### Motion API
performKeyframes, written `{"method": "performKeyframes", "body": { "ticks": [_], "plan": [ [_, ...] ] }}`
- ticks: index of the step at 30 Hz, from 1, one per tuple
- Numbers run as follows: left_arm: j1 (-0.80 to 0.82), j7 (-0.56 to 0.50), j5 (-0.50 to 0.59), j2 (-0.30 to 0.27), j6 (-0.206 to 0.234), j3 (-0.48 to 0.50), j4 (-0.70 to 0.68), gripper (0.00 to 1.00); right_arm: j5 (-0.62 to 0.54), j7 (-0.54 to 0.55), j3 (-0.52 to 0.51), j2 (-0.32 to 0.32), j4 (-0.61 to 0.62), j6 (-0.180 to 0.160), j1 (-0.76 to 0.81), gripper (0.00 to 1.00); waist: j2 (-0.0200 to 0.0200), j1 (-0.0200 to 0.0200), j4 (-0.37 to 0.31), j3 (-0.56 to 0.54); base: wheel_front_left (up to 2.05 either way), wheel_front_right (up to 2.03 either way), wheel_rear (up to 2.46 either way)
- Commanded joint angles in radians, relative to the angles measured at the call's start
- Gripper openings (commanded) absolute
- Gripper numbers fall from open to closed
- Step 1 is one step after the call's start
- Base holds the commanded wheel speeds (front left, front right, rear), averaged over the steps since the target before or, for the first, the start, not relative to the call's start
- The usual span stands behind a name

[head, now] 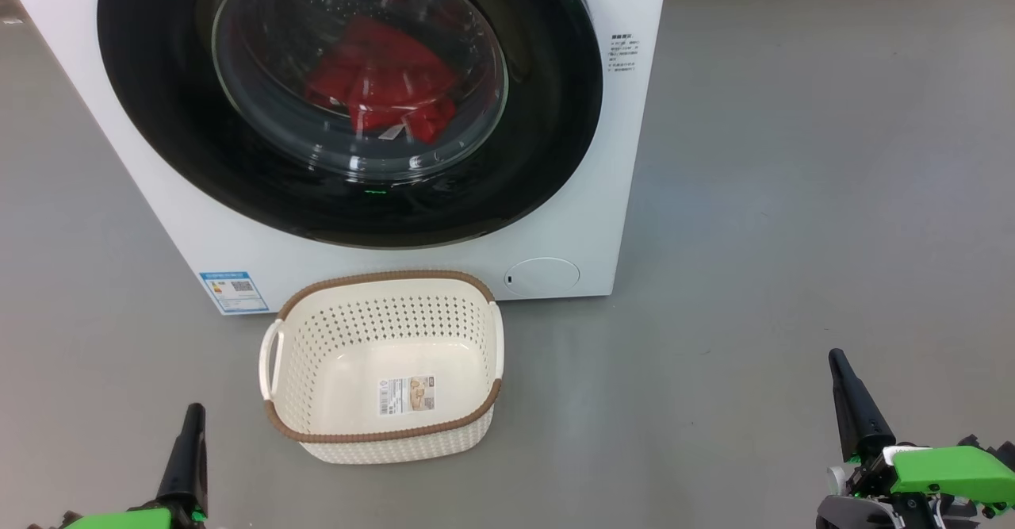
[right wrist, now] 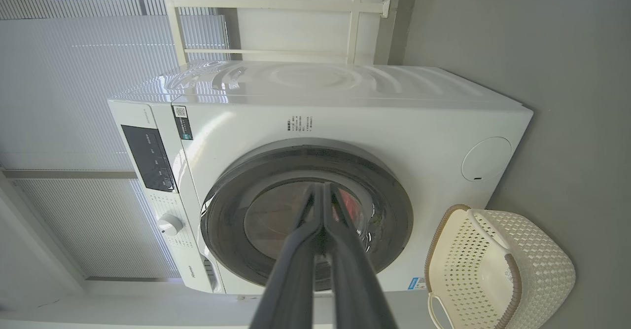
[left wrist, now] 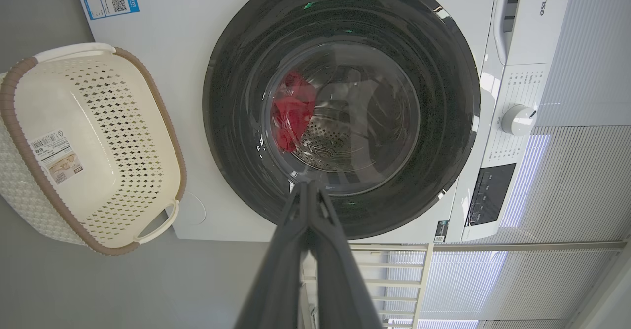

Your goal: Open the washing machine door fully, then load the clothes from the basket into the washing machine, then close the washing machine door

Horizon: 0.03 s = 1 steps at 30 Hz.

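Our left pincer (left wrist: 308, 187), two long dark fingers (left wrist: 286, 250) pressed together on nothing, hangs above the grey floor (head: 793, 196). Our right pincer (right wrist: 321, 187) is likewise closed and empty, well apart from it. Between them, nearer the left one, stands the small cream-white perforated plastic basket (head: 476, 331) with a brown woven-look rim, its bare bottom showing a paper label (head: 406, 395). Just behind it we see the white boxy washing machine (head: 238, 247), its large round glossy black washing machine door (head: 158, 116) shut flush. The bright red clothes (head: 381, 77) lie inside the drum (left wrist: 325, 141), behind the glass window (head: 262, 77).
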State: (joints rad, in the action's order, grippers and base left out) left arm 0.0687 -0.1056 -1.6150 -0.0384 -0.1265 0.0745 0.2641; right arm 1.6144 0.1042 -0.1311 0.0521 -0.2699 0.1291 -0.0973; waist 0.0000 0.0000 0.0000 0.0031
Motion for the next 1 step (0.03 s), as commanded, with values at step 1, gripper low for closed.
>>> {"method": "performKeyframes", "body": {
  "ticks": [1],
  "plan": [
    [0.039,-0.004,0.002,-0.016,-0.004,0.034,-0.019,0.0,-0.003,0.006,0.021,0.002,0.025,0.002,-0.01,0.0,0.0,0.0,0.0,0.0,0.0,0.0,0.0]
  ]
}}
